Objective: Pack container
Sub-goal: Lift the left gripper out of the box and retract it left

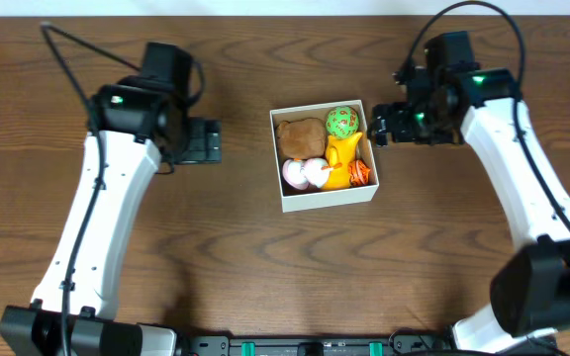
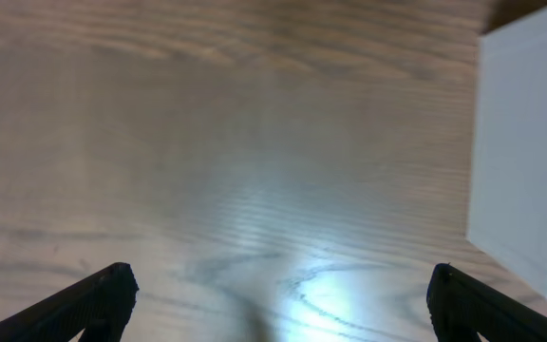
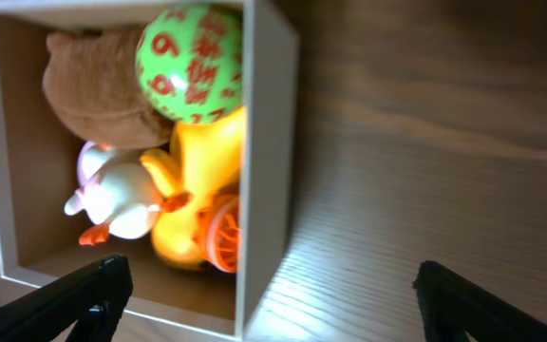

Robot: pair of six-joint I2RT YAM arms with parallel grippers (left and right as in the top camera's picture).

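- A wooden table (image 1: 216, 267) fills the whole overhead view, dark brown, with long wavy grain running from side to side.
- Its top is smooth and slightly glossy.
- A pale patch of reflected light (image 2: 335, 275) lies on the wood in the left wrist view.
- A smaller bright glare (image 3: 316, 285) shows on the wood in the right wrist view.

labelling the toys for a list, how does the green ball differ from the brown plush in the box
Colour: the green ball is bright green with red markings, while the brown plush is plain brown.
Shape: the green ball is round; the brown plush is lumpy and wider.
Surface: the green ball looks smooth, the brown plush fuzzy.
Shared: both lie inside the container, side by side along the same wall.
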